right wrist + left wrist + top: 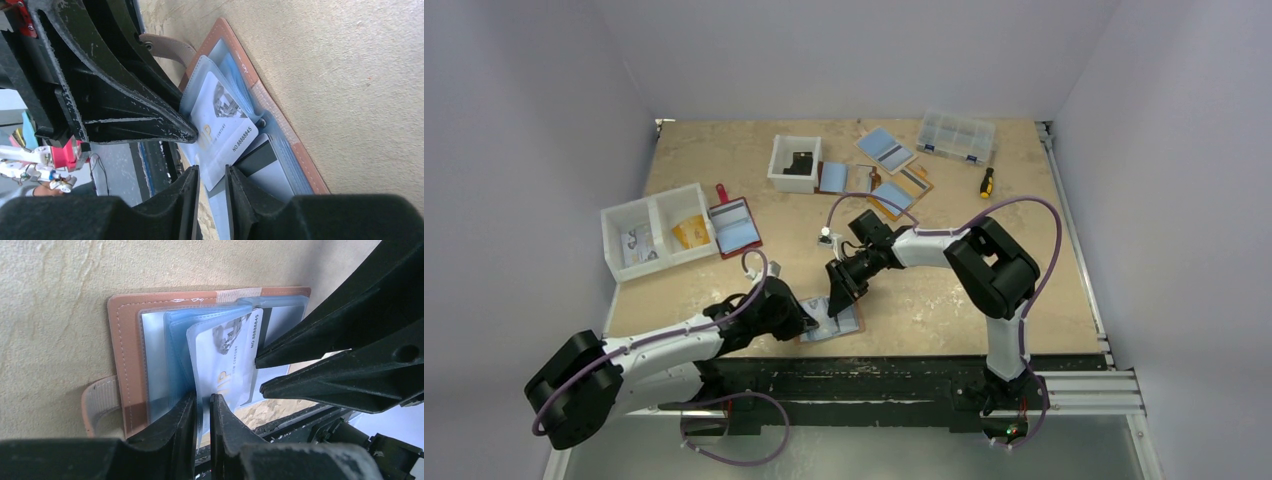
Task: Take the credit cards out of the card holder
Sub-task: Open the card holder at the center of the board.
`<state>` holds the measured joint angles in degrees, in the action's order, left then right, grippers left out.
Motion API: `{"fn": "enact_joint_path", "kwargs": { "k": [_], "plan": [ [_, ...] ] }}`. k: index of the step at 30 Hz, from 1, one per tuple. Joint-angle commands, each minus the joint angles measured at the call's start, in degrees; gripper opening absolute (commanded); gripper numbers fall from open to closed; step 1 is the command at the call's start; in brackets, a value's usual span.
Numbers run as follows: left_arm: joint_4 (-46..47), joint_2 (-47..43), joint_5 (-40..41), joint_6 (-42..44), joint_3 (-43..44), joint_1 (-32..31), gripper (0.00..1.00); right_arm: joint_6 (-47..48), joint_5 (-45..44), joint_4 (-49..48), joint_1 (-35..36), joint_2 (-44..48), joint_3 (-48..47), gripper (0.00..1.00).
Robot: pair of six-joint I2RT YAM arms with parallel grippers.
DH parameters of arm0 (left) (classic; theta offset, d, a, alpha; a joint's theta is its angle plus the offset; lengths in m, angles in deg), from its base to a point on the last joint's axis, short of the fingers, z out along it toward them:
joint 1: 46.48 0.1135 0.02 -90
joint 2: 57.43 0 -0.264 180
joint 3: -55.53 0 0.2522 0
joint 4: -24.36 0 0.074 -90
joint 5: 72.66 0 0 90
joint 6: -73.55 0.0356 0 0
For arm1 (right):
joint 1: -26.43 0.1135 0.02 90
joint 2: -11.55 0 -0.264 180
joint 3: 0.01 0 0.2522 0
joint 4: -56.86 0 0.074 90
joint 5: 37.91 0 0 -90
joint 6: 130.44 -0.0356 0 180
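Observation:
The tan card holder (pixel 852 322) lies open near the table's front edge; it also shows in the left wrist view (pixel 125 340) and the right wrist view (pixel 309 164). A light blue-white card (pixel 227 360) (pixel 225 130) stands up in a clear sleeve. My left gripper (pixel 809 322) (pixel 202 401) is shut on that sleeve's lower edge. My right gripper (pixel 837 298) (pixel 212 172) is slightly open, its fingers either side of the card's free corner. A pale card with a dark stripe sits in a pocket behind.
A dark red wallet (pixel 734 227) and a white two-part bin (pixel 656 232) are at the left. A white box (pixel 794 163), orange wallets (pixel 899 185), a clear organizer (pixel 956 135) and a screwdriver (pixel 987 182) are at the back.

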<state>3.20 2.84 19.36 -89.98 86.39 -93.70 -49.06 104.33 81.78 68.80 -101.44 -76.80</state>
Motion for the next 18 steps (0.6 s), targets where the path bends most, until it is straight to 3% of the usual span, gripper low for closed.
{"fn": "enact_joint_path", "kwargs": {
  "k": [1, 7, 13, 18],
  "plan": [
    [-5.11, 1.48, 0.04, -1.24, -5.68, 0.24, 0.0, -0.01, -1.24, -0.24, -0.62, 0.13, -1.22, 0.37],
    [4.29, -6.46, -0.84, 3.13, -10.22, 0.22, 0.0, 0.1, -1.36, 0.1, -1.36, -0.04, -1.56, 0.45],
    [3.69, -16.83, 1.26, 8.11, -10.94, 0.28, 0.0, 0.94, -0.99, 1.11, -3.16, 0.24, -2.25, 0.47],
    [6.12, -20.36, 0.2, 12.12, -11.39, 0.16, 0.0, 2.47, 2.81, 1.79, -3.85, 0.34, -2.61, 0.5]
  ]
}}
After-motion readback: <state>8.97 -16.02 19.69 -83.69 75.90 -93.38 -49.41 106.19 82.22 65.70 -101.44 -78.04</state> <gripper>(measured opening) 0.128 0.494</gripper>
